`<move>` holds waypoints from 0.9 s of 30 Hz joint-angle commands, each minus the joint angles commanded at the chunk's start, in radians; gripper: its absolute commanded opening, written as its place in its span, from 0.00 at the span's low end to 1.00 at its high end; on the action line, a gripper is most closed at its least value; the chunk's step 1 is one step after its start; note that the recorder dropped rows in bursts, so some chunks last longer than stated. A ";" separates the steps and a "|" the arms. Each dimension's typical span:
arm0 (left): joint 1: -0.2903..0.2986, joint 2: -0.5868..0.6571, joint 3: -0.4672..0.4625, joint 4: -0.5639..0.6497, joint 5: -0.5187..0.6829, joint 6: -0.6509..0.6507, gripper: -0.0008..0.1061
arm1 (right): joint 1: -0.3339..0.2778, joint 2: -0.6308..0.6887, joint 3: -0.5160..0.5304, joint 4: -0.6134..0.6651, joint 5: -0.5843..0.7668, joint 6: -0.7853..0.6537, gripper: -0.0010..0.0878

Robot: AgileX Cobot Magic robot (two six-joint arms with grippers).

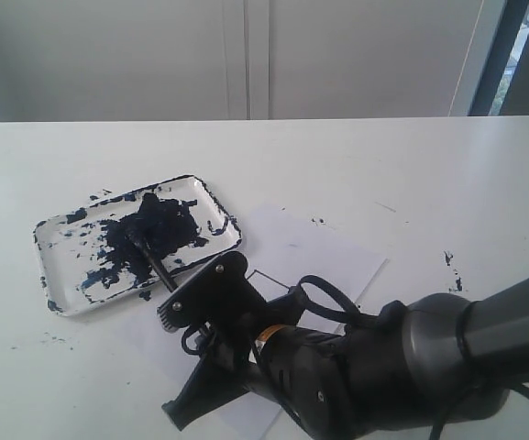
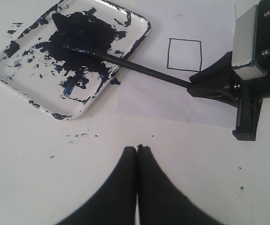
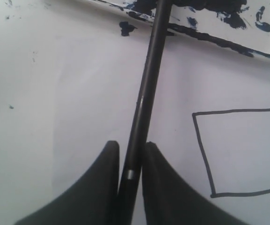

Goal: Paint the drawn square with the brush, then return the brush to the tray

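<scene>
Right wrist view: your right gripper [image 3: 130, 154] pinches the brush [image 3: 146, 93] handle | tip rests in tray [image 2: 27, 79] paint | drawn square [image 3: 240, 154] outline only | left gripper [image 2: 137, 151] closed

No letters, numbers or brand names can be read in any view. The one label is a small yellow-orange sticker [image 1: 266, 342] on the right arm [image 1: 447, 339], low over the near side of the counter [image 1: 383, 165]; its print is too small and blurred to make out. The only drawn sign is the drawn square [image 2: 185, 55], a thin black outline, slightly tilted. It stands on the white paper sheet [image 2: 163, 103], which lies just right of the tray [image 1: 58, 275]. The dark blue-black marks on the tray and the counter are smears and splatters, not writing.
</scene>
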 joint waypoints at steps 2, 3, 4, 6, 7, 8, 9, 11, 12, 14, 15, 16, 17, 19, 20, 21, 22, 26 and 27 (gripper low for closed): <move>0.000 0.000 0.000 0.000 0.000 0.000 0.01 | -0.006 0.000 0.000 0.000 0.004 0.000 0.20; 0.000 0.000 0.000 0.000 0.000 0.000 0.01 | -0.006 0.000 0.000 0.000 0.004 0.000 0.20; 0.000 0.000 0.000 0.000 0.000 0.000 0.01 | -0.006 0.000 0.000 0.000 0.004 0.000 0.20; 0.000 0.000 0.000 0.000 0.000 0.000 0.01 | -0.006 0.000 0.000 0.000 0.004 0.000 0.20; 0.000 0.000 0.000 0.000 0.000 0.000 0.01 | -0.006 0.000 0.000 0.000 0.004 0.000 0.20; 0.000 0.000 0.000 0.000 0.000 0.000 0.01 | -0.006 0.000 0.000 0.000 0.004 0.000 0.20; 0.000 0.000 0.000 0.000 0.000 0.000 0.01 | -0.006 0.000 0.000 0.000 0.004 0.000 0.20; 0.000 0.000 0.000 0.000 0.000 0.000 0.01 | -0.006 0.000 0.000 0.000 0.009 0.000 0.21; 0.000 0.000 0.000 0.000 0.000 0.000 0.01 | -0.006 0.000 0.000 0.000 0.020 0.000 0.25; 0.000 0.000 0.000 0.000 0.000 0.000 0.01 | -0.006 0.000 0.000 0.000 0.031 0.000 0.29; 0.000 0.000 0.000 0.000 0.000 0.000 0.01 | -0.006 0.000 0.000 0.000 0.036 0.000 0.29; 0.000 0.000 0.000 0.000 -0.001 0.004 0.01 | -0.006 0.000 0.000 0.000 0.050 0.000 0.29; 0.000 0.000 0.000 0.000 -0.001 0.004 0.01 | -0.006 0.000 0.000 0.000 0.050 0.000 0.29; 0.000 0.000 0.000 0.000 -0.001 0.004 0.01 | -0.006 0.000 0.000 0.000 0.052 0.000 0.28; 0.000 0.000 0.000 0.000 -0.001 0.004 0.01 | -0.006 0.000 0.000 0.002 0.052 0.000 0.28; 0.000 0.000 0.000 0.000 -0.001 0.004 0.01 | -0.006 0.000 0.000 0.006 0.052 0.000 0.24; 0.000 0.000 0.000 0.000 -0.001 0.004 0.01 | -0.006 0.000 0.000 0.006 0.052 0.000 0.20; 0.000 0.000 0.000 0.000 -0.001 0.004 0.01 | -0.006 0.000 0.000 0.006 0.052 0.000 0.02; 0.000 0.000 0.000 0.000 -0.001 0.004 0.01 | -0.006 0.000 0.000 0.006 0.052 0.000 0.01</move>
